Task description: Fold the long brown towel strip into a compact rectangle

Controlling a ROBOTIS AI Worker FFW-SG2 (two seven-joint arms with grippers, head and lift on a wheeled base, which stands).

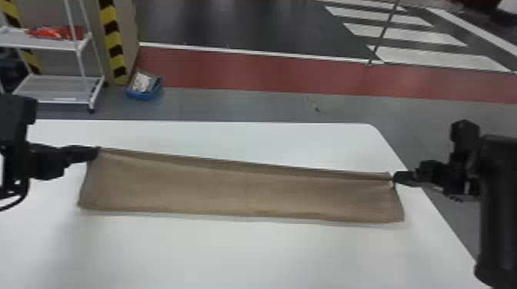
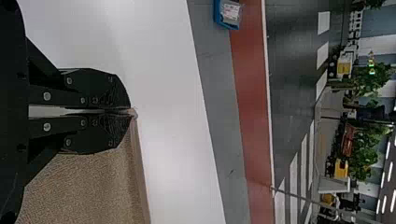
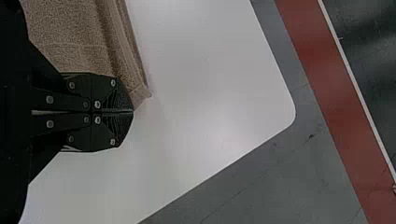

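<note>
Over the white, round-cornered table (image 1: 246, 257), the long brown cloth strip (image 1: 238, 192) is being stretched between the black, flat-fingered left gripper (image 1: 97, 152) and, near the table's right edge, the matching right gripper (image 1: 395, 177); its far corners are being pinched by their closed fingers.

Industrial hall or workshop, by look: yellow-black striped post (image 1: 111, 38) and white rack (image 1: 54, 45) at ten o'clock, red floor lane (image 1: 269, 73) at twelve, white floor stripes (image 1: 404, 35) at two, head view; ceiling lights (image 2: 384, 204), left wrist view.
</note>
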